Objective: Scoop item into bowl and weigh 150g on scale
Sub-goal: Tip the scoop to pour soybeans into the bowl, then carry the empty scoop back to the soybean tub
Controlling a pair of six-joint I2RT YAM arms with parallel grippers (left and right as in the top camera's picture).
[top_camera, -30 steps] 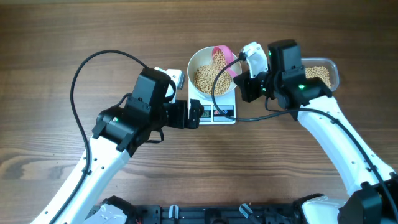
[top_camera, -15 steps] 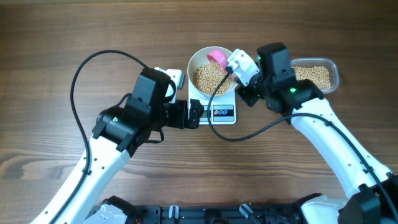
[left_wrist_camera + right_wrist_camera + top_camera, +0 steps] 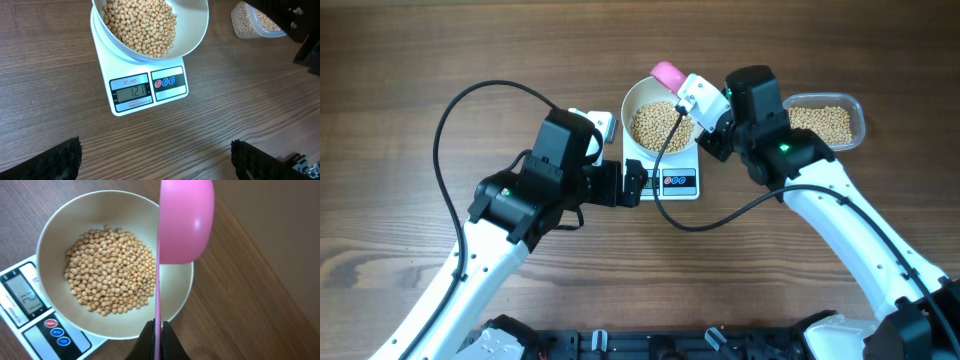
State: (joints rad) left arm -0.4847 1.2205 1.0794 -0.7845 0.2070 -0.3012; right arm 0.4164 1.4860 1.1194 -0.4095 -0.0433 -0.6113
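right gripper [image 3: 156, 331]: we see it clamped tight on the handle of the pink scoop [image 3: 186, 225]; scoop turned on edge, its cup over the far rim of the bowl [image 3: 125, 202]
left gripper [image 3: 155, 162]: fingers wide apart, nothing between them; well above the counter [image 3: 420, 60], just beside the front-left corner of the scale [image 3: 172, 95]
bowl: white, upright, sitting on the scale
beans [image 3: 140, 25]: we see a good heap in the bowl; more in the clear tub [image 3: 857, 118]
display [image 3: 131, 91]: we read 121 from the left wrist view
tub: on the counter right of the scale, apart from the bowl, beside the right arm
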